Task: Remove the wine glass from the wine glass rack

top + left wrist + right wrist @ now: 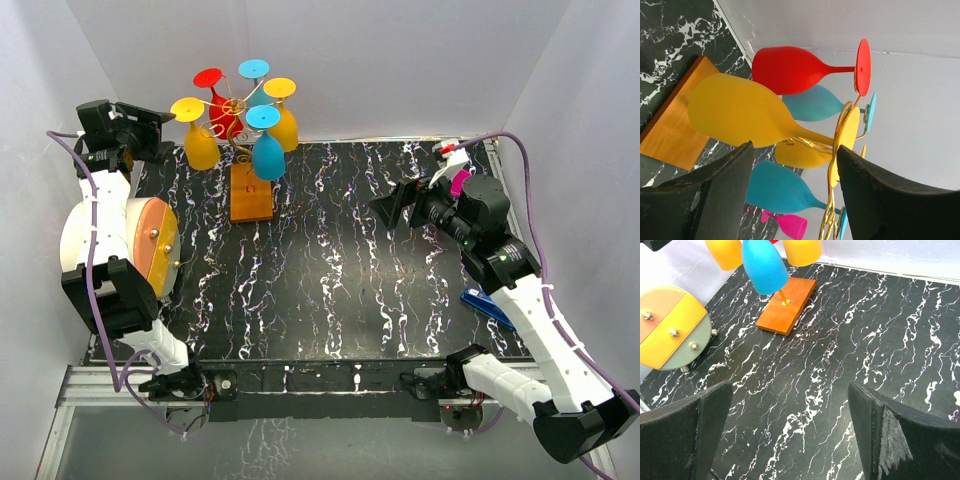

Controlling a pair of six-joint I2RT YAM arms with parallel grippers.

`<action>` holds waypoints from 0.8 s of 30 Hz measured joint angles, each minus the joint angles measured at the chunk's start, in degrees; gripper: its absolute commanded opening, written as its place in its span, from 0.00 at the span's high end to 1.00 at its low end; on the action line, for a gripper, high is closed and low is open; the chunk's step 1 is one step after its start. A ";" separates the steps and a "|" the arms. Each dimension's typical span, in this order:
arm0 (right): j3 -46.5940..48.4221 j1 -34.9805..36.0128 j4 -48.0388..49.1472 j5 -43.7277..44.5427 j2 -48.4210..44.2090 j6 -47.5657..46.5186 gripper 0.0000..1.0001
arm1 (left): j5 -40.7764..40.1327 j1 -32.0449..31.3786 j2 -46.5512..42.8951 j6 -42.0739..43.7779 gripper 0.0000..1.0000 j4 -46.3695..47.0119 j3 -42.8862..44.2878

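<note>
Yellow wine glass [740,112] hangs bowl-down on the wine glass rack [251,192], at the worktop's [330,270] far edge, left of centre. Left pincer [794,150] brackets its stem, jaws apart, holding nothing. Right pincer [789,387] stands wide and empty. Risk: an off-centre closure may knock the red glass [790,70] or tip the rack. Only the left wrist view shows the stem alignment.

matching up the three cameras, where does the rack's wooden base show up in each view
top external: the wooden base sits left of centre, toward the far edge.
left wrist: at the left edge, partly behind the yellow glass.
right wrist: top middle, just below the blue glass.
shared landmark: the black marbled table that it stands on.
</note>
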 measured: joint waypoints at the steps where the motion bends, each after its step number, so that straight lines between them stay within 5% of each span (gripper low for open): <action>1: 0.00 0.00 -0.09 0.13 -0.07 0.00 0.02 | 0.76 0.11 0.17 -0.44 0.37 0.85 -0.52; 24: 0.00 0.04 -0.46 0.35 -0.02 0.02 0.02 | 8.96 0.11 1.88 -2.40 0.72 8.09 -1.22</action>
